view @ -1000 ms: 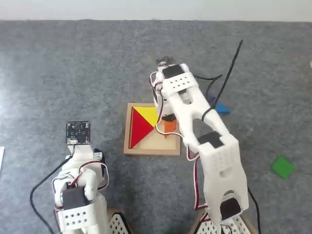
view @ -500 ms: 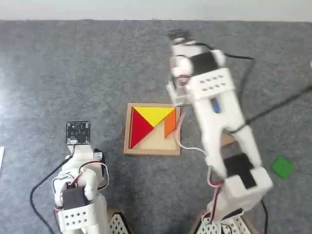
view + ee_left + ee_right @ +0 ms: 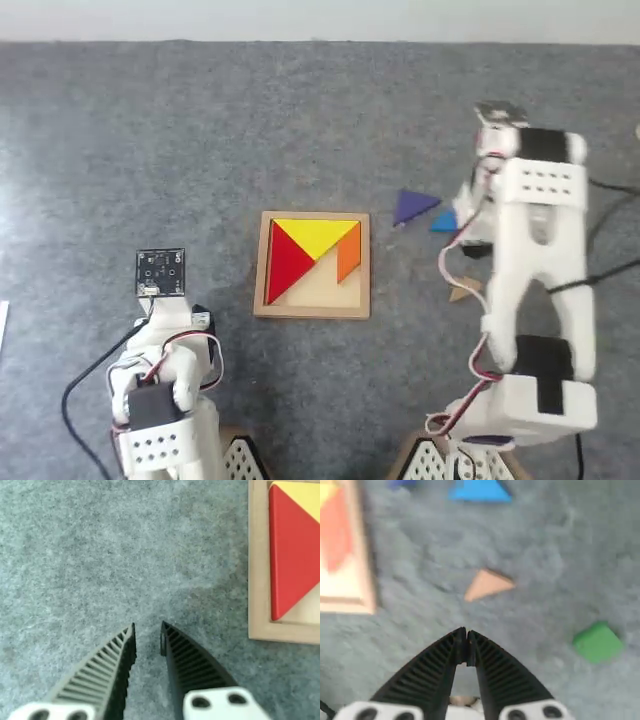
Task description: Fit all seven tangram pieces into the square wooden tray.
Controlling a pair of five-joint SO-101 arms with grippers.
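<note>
My right gripper (image 3: pixel 465 633) has its fingers clenched on nothing, so I should spread them, centre over the tan triangle (image 3: pixel 487 585) and straddle its edges before lowering.

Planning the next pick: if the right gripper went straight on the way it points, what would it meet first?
Probably the tan triangle, lying on the mat just ahead of the right gripper; the blue triangle lies farther along. Its height above the mat is unclear.

The tray (image 3: pixel 262 300) is pale wood; in it a red triangle (image 3: pixel 285 262), a yellow triangle (image 3: pixel 315 235), an orange parallelogram (image 3: pixel 348 255). On the mottled grey table (image 3: pixel 150 130): purple triangle (image 3: pixel 412 205), blue triangle (image 3: pixel 480 491), tan triangle (image 3: pixel 487 585), green square (image 3: pixel 597 641).
</note>
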